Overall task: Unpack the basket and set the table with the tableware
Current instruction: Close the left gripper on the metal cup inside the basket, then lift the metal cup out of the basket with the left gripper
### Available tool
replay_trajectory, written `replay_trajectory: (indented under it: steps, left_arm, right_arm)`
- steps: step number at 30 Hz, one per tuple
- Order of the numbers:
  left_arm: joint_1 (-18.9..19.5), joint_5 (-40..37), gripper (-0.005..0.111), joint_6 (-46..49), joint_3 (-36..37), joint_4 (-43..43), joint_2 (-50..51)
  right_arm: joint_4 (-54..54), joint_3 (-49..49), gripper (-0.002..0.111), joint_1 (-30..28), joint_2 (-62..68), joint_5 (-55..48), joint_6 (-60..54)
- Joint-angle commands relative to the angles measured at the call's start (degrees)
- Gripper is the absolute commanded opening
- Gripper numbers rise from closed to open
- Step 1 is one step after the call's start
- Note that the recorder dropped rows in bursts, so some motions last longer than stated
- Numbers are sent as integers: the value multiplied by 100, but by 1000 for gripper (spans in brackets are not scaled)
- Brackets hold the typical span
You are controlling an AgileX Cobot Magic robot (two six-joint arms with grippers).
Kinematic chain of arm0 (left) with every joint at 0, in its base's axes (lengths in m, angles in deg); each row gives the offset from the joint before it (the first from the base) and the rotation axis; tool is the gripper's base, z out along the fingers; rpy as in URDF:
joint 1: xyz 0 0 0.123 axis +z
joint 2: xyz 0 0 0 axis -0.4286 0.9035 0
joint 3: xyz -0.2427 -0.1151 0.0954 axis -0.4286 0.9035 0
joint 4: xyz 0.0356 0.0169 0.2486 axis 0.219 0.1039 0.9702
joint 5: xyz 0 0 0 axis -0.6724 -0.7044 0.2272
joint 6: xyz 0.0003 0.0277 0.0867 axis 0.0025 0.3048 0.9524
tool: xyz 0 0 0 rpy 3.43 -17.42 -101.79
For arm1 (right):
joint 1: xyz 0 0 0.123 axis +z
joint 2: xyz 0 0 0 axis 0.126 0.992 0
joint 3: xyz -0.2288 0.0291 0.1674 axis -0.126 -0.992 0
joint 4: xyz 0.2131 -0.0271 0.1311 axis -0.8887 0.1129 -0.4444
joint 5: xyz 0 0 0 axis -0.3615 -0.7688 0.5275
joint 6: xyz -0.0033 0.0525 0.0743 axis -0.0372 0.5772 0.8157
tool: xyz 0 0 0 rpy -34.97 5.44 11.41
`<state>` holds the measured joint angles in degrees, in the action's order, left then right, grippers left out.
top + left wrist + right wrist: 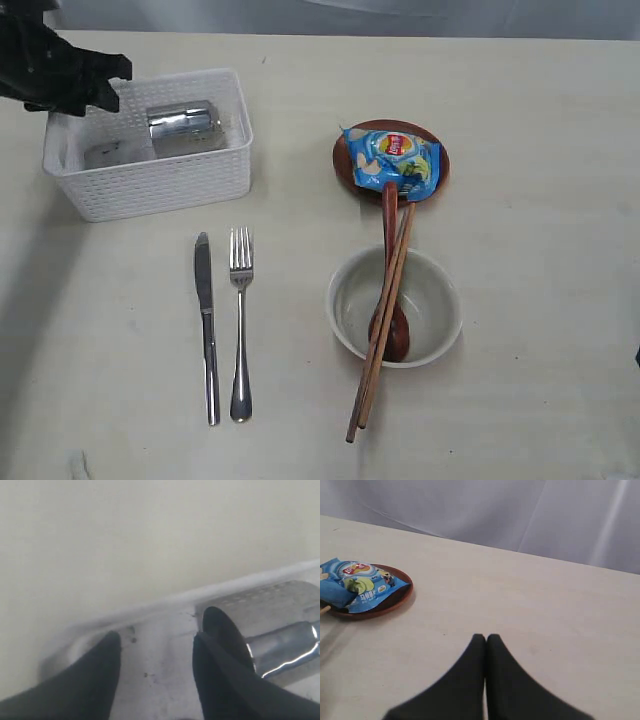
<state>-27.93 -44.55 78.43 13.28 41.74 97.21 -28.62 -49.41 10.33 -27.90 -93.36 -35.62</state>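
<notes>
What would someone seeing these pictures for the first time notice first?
The bright blue chip bag on the brown plate, right of centre, stands out most. Below it in the exterior view, a wooden spoon and chopsticks lie across the pale bowl. At upper left, black fingers stand open at the white basket, where a steel cup lies on its side.

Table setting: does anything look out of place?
A blue chip bag, not tableware, lies on the plate; spoon and chopsticks slant across the bowl; the cup lies sideways in the basket.
</notes>
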Motion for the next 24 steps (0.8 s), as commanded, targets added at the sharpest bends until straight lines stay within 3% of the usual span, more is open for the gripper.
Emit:
replay_trajectory:
  steps: [1,6,10,13,17,20,24]
  left_arm:
    - [163,-301,43,-613,-216,621,-244]
    - [259,-1443,43,-441,-848,-367,-234]
    - [17,-1754,43,-321,-1149,-859,-246]
    - [-359,-1845,43,-932,-1249,-540,-235]
    - [-803,-1845,43,-2380,-1249,712,-8]
    - [-843,-1834,46,-2585,-1239,828,92]
    - [-843,-1794,58,-2911,-1239,1059,92]
  right_arm:
    - [9,-16,0,-17,-28,30,15]
    - [9,-16,0,-17,-28,30,17]
    - [9,-16,0,-17,-28,30,17]
    - [9,-16,0,-17,-28,30,17]
    - [9,-16,0,-17,-28,30,17]
    - [9,-16,0,-17,-28,30,17]
    - [9,-16,0,-17,-28,30,17]
